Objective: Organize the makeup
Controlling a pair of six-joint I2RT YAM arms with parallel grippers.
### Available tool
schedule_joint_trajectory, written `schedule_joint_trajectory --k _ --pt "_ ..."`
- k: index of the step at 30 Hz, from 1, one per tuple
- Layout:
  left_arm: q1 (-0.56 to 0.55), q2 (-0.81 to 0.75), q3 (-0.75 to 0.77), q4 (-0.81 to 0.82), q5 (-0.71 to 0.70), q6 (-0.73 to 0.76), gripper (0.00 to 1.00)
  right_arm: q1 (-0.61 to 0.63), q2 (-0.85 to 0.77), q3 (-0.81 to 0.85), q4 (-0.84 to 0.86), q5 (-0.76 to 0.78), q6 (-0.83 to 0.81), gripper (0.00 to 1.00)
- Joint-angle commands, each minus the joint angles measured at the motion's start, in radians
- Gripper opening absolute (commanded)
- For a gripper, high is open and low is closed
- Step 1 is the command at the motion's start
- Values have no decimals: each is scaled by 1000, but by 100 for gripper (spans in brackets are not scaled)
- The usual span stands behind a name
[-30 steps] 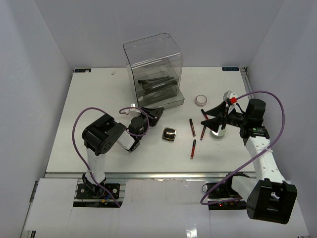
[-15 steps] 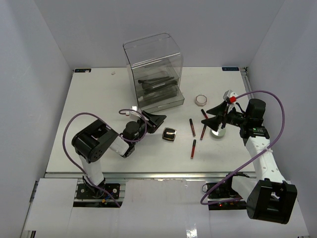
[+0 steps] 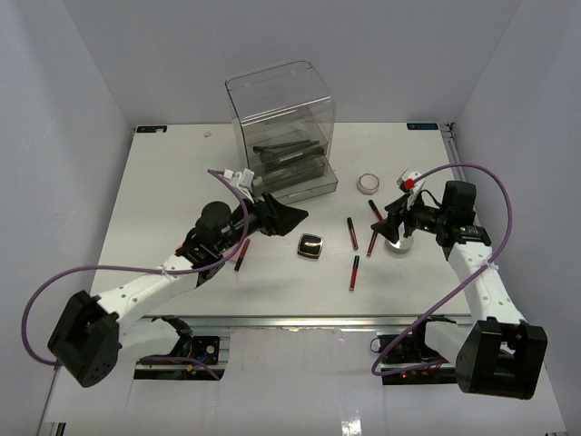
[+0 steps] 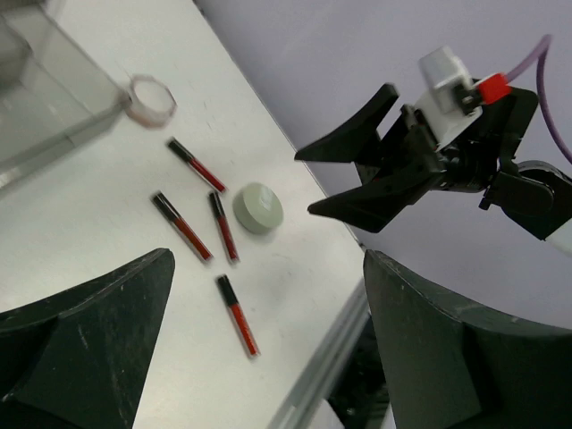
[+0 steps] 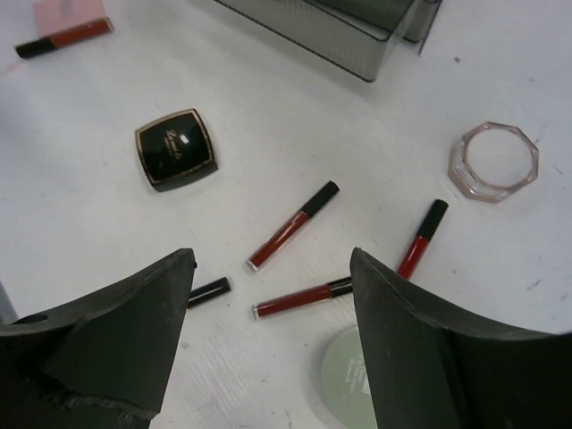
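1. The left gripper (image 3: pixel 292 223) is seen spread wide and empty, just left of the black square compact (image 5: pixel 177 149).
2. Gold script is carried on the compact's lid, but it cannot be read.
3. The right gripper (image 3: pixel 381 221) is likewise parted, with nothing held, by the round tin (image 4: pixel 258 207).
4. Four red-and-black tubes (image 5: pixel 293 225) are laid on the table (image 3: pixel 163 200) between compact and tin.

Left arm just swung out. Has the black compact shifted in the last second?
No. The black compact lies in the same spot as before, at the same offset in front of the clear drawer box, which has not moved in the top view.
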Motion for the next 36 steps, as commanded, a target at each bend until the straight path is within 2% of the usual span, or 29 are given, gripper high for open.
schedule_joint_trajectory --k 1,3,7,10,14,18,28,36 --pt "33 -130 188 -573 -98 389 98 23 95 98 -167 346 -73 77" --pt "33 -157 211 -647 -130 458 98 24 134 126 -216 485 -66 77" --pt "34 -177 160 -678 -146 549 98 24 186 142 -244 605 -71 83" --pt "34 -158 176 -710 -128 562 98 22 240 172 -259 691 -44 87" --pt "34 -169 203 -763 -119 602 98 21 360 227 -305 682 16 93" --pt "34 -238 160 -781 -158 633 98 21 441 269 -330 677 56 98" --pt "34 -338 119 -777 -183 632 98 22 510 259 -332 591 103 90" --pt "34 -332 115 -777 -174 630 98 44 511 203 -260 657 121 93"
